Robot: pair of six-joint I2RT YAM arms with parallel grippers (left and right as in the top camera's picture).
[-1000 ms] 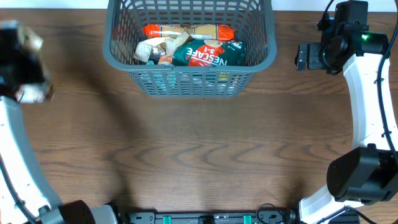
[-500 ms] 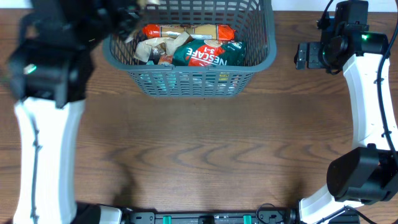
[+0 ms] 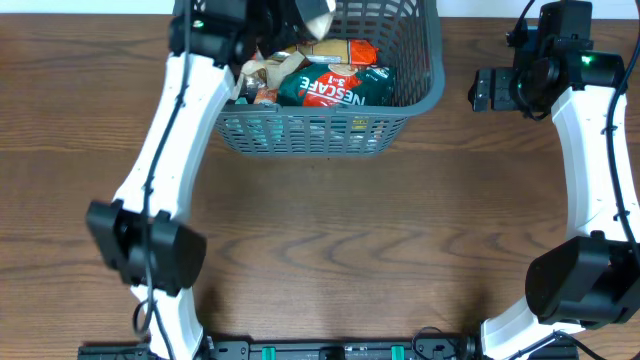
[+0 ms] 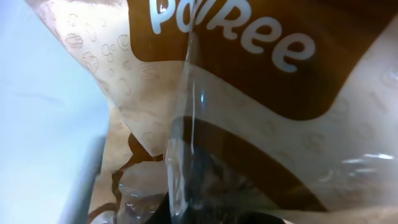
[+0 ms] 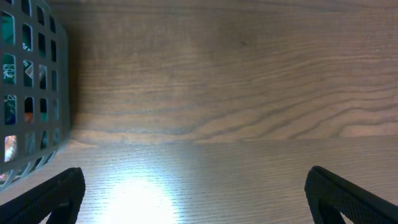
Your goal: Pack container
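Observation:
The container (image 3: 310,128) is a dark grey slatted basket at the top centre of the table, holding several packets, among them a green Nescafe packet (image 3: 335,88). My left gripper (image 3: 290,18) is over the basket's left side, shut on a beige and brown packet (image 3: 318,14). That packet (image 4: 261,106) fills the left wrist view. My right gripper (image 3: 486,90) is open and empty above bare wood to the right of the basket. The basket's wall (image 5: 28,93) shows at the left in the right wrist view.
The brown wood table (image 3: 330,240) spreads in front of the basket. The right arm's base (image 3: 570,290) stands at the lower right and the left arm's base (image 3: 145,250) at the lower left.
My left arm has swung from the far left of the table to above the basket, carrying the beige and brown packet. My right arm has not moved.

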